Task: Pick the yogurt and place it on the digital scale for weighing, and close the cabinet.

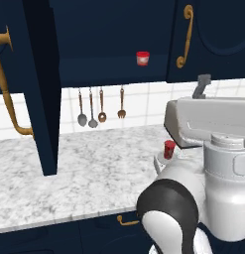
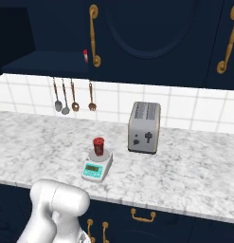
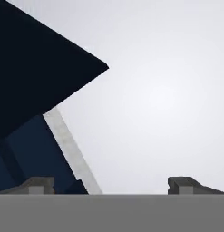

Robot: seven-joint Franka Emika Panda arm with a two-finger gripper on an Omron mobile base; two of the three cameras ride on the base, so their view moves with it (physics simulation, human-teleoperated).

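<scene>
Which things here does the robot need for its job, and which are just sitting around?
For the job:
- yogurt, already standing on the scale
- scale
- cabinet, its door still open

Just sitting around:
- toaster
- small red-lidded cup in the cabinet
- spoons hanging on the wall

Silver toaster (image 2: 144, 127) upright on the marble worktop (image 2: 194, 171), near the white tiled wall (image 2: 184, 107). Four utensils (image 2: 73, 97) hang in a row on the wall. Red-lidded white cup (image 1: 142, 58) on the shelf. Brass-handled drawers (image 2: 143, 216) below.
</scene>
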